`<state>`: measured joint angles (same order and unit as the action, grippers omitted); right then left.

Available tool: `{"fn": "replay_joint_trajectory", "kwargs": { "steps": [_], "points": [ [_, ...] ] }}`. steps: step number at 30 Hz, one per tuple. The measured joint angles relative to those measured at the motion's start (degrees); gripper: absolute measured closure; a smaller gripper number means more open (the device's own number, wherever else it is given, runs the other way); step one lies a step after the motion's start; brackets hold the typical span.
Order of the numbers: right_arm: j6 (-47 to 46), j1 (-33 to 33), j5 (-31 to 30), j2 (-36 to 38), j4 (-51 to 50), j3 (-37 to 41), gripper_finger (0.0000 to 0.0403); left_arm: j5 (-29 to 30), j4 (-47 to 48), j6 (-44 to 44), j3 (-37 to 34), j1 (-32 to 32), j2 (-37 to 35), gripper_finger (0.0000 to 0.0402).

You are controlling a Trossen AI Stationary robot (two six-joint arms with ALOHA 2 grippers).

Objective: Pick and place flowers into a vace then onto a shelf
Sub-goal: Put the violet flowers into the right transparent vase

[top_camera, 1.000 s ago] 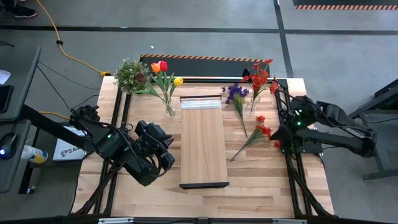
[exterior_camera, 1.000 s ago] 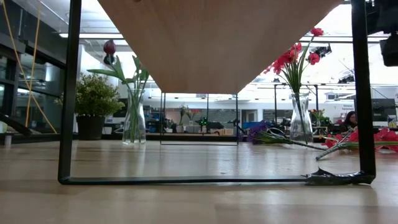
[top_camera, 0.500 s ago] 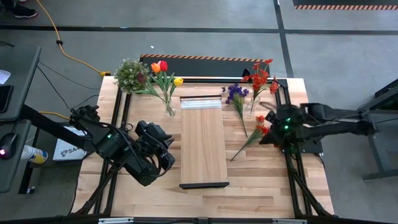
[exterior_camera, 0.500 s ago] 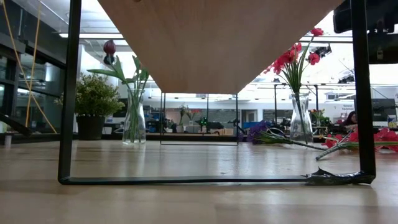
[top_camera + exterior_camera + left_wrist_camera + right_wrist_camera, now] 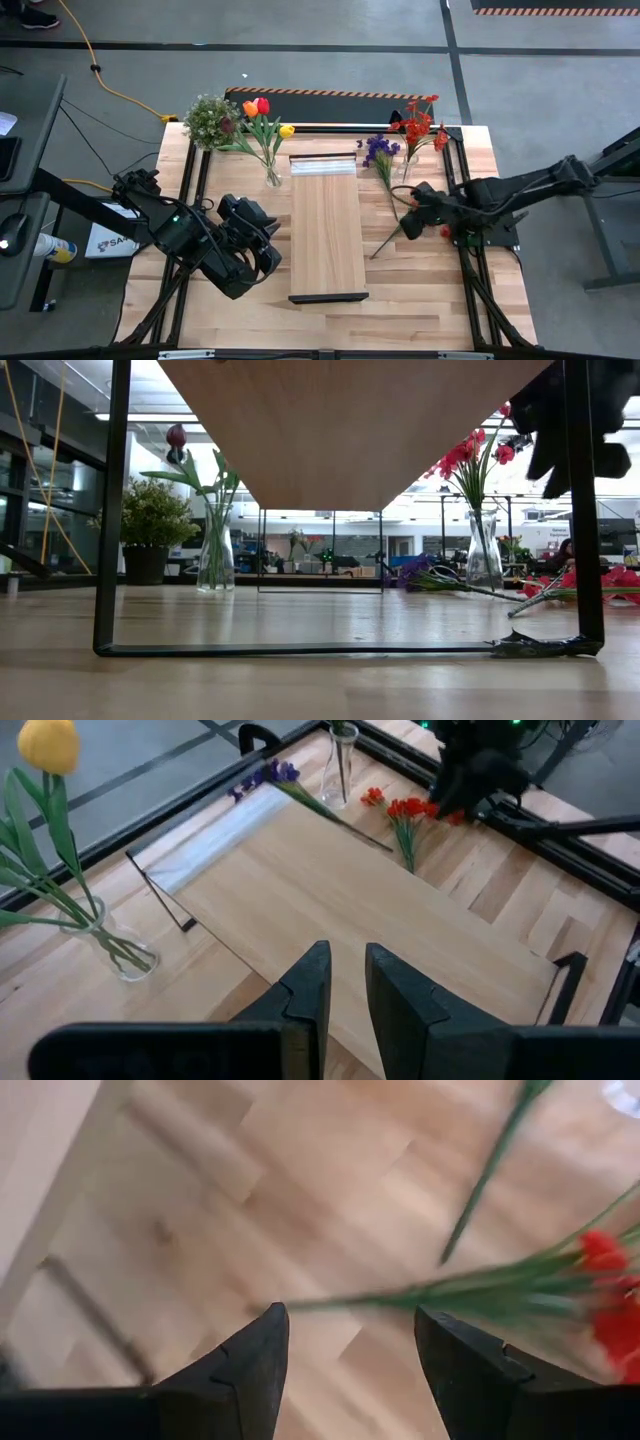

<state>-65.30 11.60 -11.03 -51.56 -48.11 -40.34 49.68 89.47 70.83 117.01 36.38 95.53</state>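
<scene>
i have the right gripper out over the red small-blossom spray that lies flat on the tabletop just right of the shelf. its fingers are spread, in line with the green stem in the right wrist view, and nothing is pinched yet. i'd judge the hand must still turn so a straight drop and squeeze catches the thin stem crosswise, since it lies too flat to get at any other way.

the left gripper waits over the table's near left, just beside the shelf. in its own wrist view the fingers stand close, with a narrow slot between them and nothing in it.

containers: the clear vase by the shelf's far left corner holds the tulips, red, orange and yellow, with water-clear glass showing their stems. a second glass vase to the right holds a tall red spray. the purple sprig lies loose on the tabletop between shelf and that vase, blossom end away from me. the bushy potted plant sits at the far left corner.

the shelf itself carries no vase yet, so i reckon the task is in its early half.
</scene>
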Motion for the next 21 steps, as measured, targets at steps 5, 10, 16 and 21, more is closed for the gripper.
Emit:
{"fn": "replay_joint_trajectory", "kwargs": {
  "steps": [5, 10, 16, 21],
  "points": [
    [-0.9, 0.6, -8.5, -4.7, 0.0, 0.0, 0.0197, -3.0, 0.0, 0.0, 0.0, 0.0, 0.0, 0.0300],
    [-1.0, -0.2, -12.7, -9.5, 0.0, 0.0, 0.0197, -5.0, 0.0, 0.0, 0.0, 0.0, 0.0, 0.0300],
    [-0.8, -1.7, -14.1, -15.2, 0.7, 0.0, 0.0197, -5.4, 0.0, 0.0, 0.0, 0.0, 0.0, 0.0300],
    [0.1, -3.8, -15.0, -18.6, 4.2, 0.0, 0.0197, -5.4, 0.0, 0.0, 0.0, 0.0, 0.0, 0.0300]
  ]
}}
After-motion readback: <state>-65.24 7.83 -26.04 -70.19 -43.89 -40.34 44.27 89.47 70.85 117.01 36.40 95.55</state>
